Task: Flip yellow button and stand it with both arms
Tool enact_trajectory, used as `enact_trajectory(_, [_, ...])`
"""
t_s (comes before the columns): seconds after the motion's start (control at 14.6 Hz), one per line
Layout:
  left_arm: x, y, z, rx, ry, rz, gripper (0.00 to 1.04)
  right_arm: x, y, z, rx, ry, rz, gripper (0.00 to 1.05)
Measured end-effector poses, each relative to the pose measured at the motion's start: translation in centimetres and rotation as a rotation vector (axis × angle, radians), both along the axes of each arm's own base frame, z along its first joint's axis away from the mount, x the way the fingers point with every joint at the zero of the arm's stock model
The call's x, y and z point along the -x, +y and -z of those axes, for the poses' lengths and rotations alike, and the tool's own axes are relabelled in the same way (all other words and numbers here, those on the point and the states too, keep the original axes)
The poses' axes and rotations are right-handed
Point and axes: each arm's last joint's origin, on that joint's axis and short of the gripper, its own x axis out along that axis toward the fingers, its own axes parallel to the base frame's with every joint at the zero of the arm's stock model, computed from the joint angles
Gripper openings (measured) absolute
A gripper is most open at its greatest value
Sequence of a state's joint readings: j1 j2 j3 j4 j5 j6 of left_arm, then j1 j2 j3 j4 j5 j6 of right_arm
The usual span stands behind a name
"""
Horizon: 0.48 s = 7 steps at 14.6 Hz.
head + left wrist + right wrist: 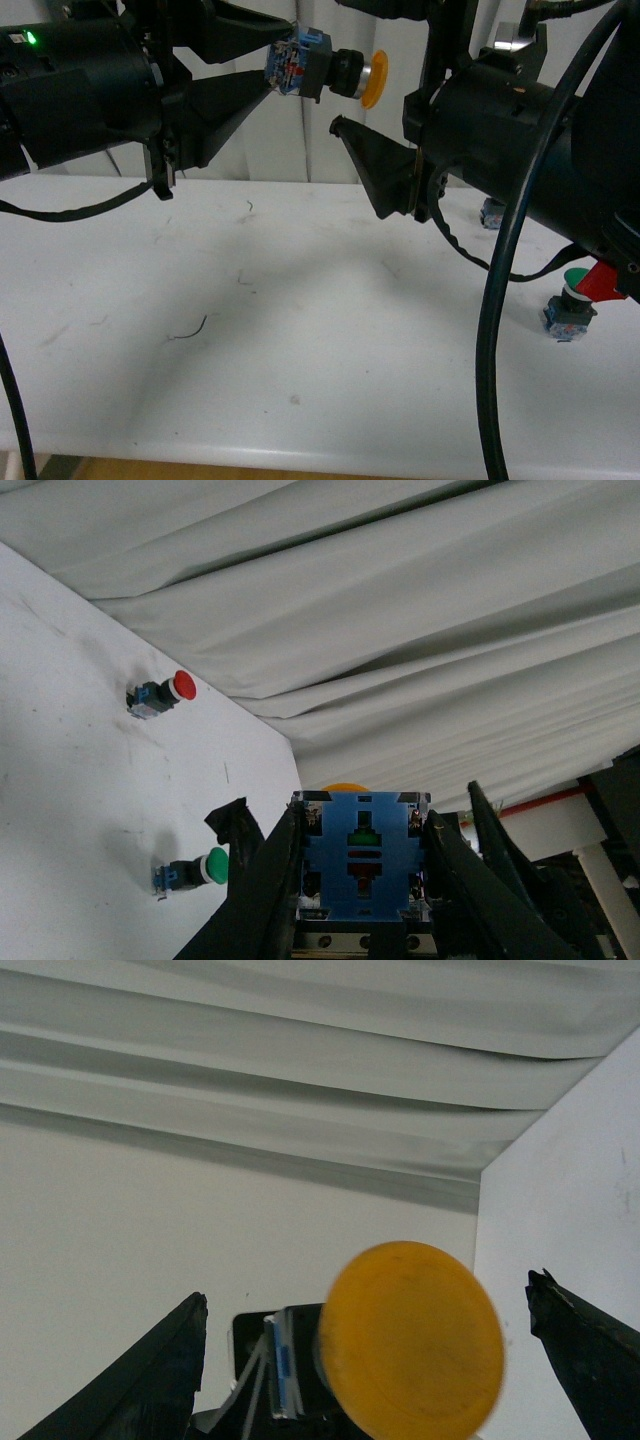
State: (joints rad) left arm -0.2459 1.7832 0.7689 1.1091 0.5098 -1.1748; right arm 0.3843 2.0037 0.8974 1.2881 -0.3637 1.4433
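The yellow button [340,68] is held sideways high above the white table [300,330], its yellow-orange cap [374,78] pointing right. My left gripper [282,58] is shut on its blue contact block [362,855], which sits between the fingers [265,880] in the left wrist view. My right gripper [352,66] is open, with one black finger [380,170] below the cap and the other mostly cut off at the top. In the right wrist view the cap [410,1335] faces the camera between the spread fingers [165,1380], not touching them.
A green-capped button [572,300] stands at the table's right, also in the left wrist view [190,872]. A red-capped button [160,693] stands further back; only its blue block [492,212] shows in front. Grey curtain behind. Black cables hang at the right.
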Motion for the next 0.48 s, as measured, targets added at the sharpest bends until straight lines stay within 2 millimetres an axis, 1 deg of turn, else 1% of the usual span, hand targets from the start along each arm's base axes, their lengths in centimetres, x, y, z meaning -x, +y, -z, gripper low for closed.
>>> enact_trajectory(0.07, [-0.01, 0.05, -0.03, 0.002, -0.002, -0.002, 0.30, -0.07, 0.03, 0.43, 0.003, 0.016, 0.000, 0.98])
enact_trajectory(0.21, [-0.05, 0.19, -0.06, 0.004, -0.004, -0.006, 0.30, -0.18, -0.17, 0.39, 0.001, 0.013, 0.005, 0.98])
enact_trajectory(0.27, [-0.05, 0.22, -0.05, 0.004, -0.004, -0.006, 0.30, -0.24, -0.14, 0.31, 0.000, 0.011, 0.005, 0.89])
enact_trajectory(0.34, [-0.06, 0.23, -0.06, 0.004, -0.004, -0.007, 0.30, -0.35, -0.10, 0.15, -0.002, 0.005, 0.005, 0.76])
enact_trajectory(0.48, [-0.07, 0.26, -0.06, 0.004, -0.004, -0.007, 0.30, -0.39, -0.08, 0.06, -0.003, 0.001, 0.005, 0.54])
